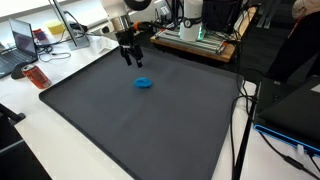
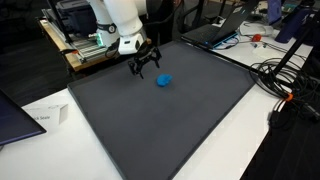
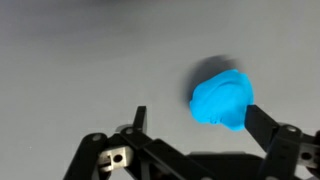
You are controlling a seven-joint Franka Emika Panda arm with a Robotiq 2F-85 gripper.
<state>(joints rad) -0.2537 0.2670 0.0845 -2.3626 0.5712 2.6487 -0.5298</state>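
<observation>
Dark mat (image 1: 150, 120) on white table (image 2: 250, 135); lab desks, laptop (image 1: 22, 42) and cables around. Blue lump (image 1: 144, 83) lies on the mat's far half, just beside the open, empty jaws. Wrist view is blurry, jaws cut off, lump's kind unclear.

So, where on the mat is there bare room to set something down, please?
Most of the mat is bare, from the blue lump to its near edge. Crowded only at the far edge, where the open hand hangs beside the lump.
</observation>
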